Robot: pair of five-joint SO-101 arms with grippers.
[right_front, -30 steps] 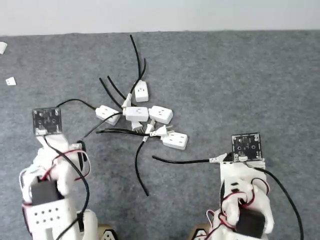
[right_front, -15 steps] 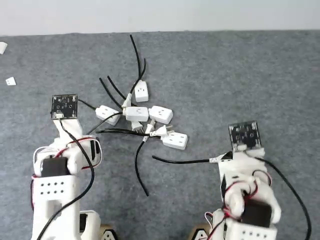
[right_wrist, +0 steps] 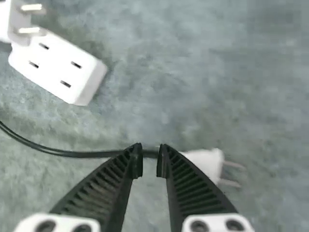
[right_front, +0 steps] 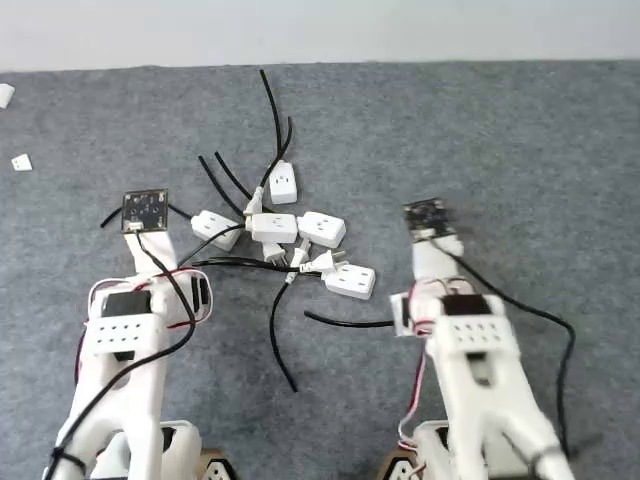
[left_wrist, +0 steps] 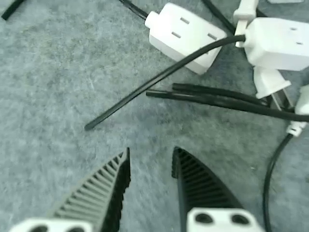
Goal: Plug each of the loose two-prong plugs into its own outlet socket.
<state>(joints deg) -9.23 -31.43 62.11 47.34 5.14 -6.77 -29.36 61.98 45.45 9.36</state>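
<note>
Several white outlet sockets lie clustered mid-table with black cables, among them one socket (right_front: pixel 350 281) at the near right and another (right_front: pixel 215 228) at the left. A loose two-prong plug (right_front: pixel 322 263) lies between them. My left gripper (left_wrist: pixel 150 163) hovers open over bare carpet, short of the left socket (left_wrist: pixel 186 35) and a black cable (left_wrist: pixel 159 79). My right gripper (right_wrist: pixel 148 159) is slightly open, its tips just over the cable beside a white plug (right_wrist: pixel 208 163) whose prongs point away. The near-right socket (right_wrist: pixel 57 67) lies beyond it.
Grey carpet (right_front: pixel 520 140) covers the table, with free room on the right and at the far left. Loose black cable ends (right_front: pixel 280 350) trail toward the arms. Two small white bits (right_front: pixel 20 162) lie at the far left edge.
Both arms have swung forward from their folded pose toward the cluster. The right arm now covers the plug at the end of the near cable.
</note>
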